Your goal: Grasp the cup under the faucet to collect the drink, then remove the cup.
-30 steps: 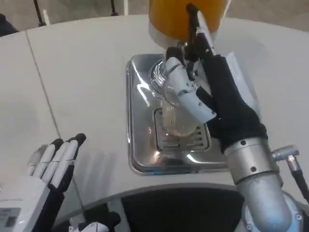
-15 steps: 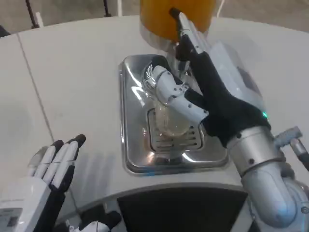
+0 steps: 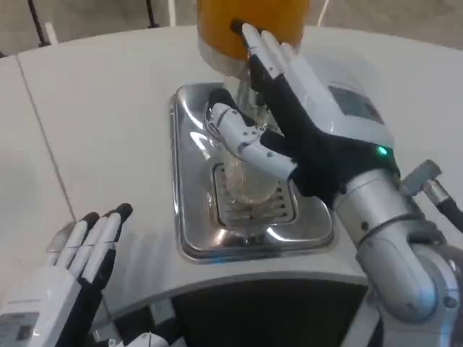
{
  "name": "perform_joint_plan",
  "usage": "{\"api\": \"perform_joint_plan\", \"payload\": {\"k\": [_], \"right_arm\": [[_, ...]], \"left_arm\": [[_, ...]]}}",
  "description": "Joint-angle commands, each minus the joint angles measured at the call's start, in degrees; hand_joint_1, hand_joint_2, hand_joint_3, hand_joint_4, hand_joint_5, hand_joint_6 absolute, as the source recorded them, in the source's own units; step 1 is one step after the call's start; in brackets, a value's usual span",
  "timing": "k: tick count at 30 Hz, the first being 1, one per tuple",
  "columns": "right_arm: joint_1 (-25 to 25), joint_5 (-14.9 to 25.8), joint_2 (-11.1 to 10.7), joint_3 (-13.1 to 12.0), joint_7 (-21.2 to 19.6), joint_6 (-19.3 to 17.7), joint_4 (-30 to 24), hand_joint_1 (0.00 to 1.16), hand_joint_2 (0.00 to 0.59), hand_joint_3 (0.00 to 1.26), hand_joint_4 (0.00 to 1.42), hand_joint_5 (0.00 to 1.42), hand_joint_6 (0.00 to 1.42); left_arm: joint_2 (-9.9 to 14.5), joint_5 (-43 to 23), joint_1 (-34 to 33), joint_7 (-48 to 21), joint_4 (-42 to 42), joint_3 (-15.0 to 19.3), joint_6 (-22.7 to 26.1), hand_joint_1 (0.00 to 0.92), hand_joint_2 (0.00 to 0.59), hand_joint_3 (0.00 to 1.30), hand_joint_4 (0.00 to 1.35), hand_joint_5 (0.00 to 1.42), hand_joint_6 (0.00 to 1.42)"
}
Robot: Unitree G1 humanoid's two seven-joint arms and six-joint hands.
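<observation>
White table (image 3: 108, 123) carries a steel drip tray (image 3: 189, 238) below an orange dispenser (image 3: 249, 25). Clear cup (image 3: 246, 181) stands upright on the tray grate, partly hidden by the open right hand (image 3: 289, 123) above it. Left hand (image 3: 76, 267) rests released, fingers straight, near the table edge.

The right hand (image 3: 289, 123) was open above a clear cup (image 3: 242, 170) on the steel tray (image 3: 189, 217) below the orange dispenser (image 3: 246, 25); the left hand (image 3: 72, 271) lay open over the bench (image 3: 108, 116).

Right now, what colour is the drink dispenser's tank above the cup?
Orange, seen best in the head view: the dispenser tank stands behind the clear cup.
</observation>
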Motion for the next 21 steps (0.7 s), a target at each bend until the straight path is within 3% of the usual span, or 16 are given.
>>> {"api": "perform_joint_plan", "payload": {"k": [1, 5, 12, 21], "right_arm": [[-1.5, -0.5, 0.1, 3.3, 8.3, -0.6, 3.5, 0.00, 0.510, 0.02, 0.00, 0.00, 0.03], [-4.2, -4.3, -0.6, 4.8, 12.0, -2.1, 4.7, 0.00, 0.515, 0.02, 0.00, 0.00, 0.03], [-5.3, -7.2, 0.9, 5.0, 15.4, -3.2, 5.3, 0.00, 0.518, 0.02, 0.00, 0.00, 0.03], [-2.8, -12.1, 2.4, 4.4, 14.5, -4.9, 3.1, 0.00, 0.526, 0.02, 0.00, 0.00, 0.03]], "left_arm": [[-0.6, 0.9, 0.1, -0.2, 0.7, -0.6, 0.5, 0.000, 0.072, 0.00, 0.00, 0.00, 0.00], [-0.6, 1.2, -0.1, -0.8, 0.6, -0.6, 1.3, 0.000, 0.074, 0.00, 0.00, 0.00, 0.00], [-0.8, 1.9, -0.2, -1.1, 0.5, -0.8, 2.1, 0.000, 0.083, 0.00, 0.00, 0.00, 0.00], [-1.5, 1.6, -2.6, -0.6, 1.3, -0.5, 2.3, 0.000, 0.076, 0.00, 0.00, 0.00, 0.00]]}}
